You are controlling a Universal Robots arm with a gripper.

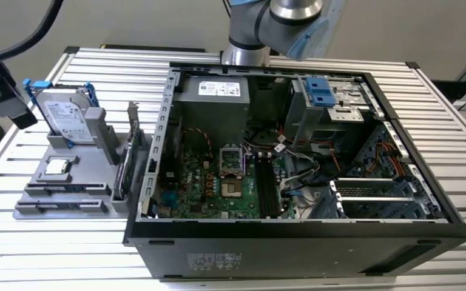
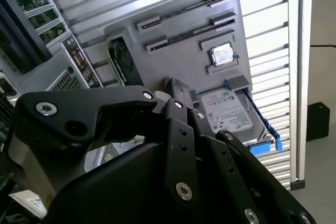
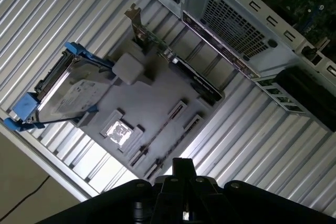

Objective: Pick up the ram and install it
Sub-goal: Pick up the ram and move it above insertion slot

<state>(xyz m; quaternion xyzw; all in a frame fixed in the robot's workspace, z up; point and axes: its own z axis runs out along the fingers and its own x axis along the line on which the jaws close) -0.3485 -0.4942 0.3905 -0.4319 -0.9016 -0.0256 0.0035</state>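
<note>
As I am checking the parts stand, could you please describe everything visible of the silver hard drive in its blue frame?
The silver hard drive is a flat metal box with a white label on its broad face, held in a blue plastic frame whose tabs jut past its ends. It stands on edge, leaning, in the grey parts stand, at the exterior view's left of the open black computer case. Only the stand touches it.

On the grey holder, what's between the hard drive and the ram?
The processor chip in its recess, between hard drive and ram, in the exterior view.
</note>
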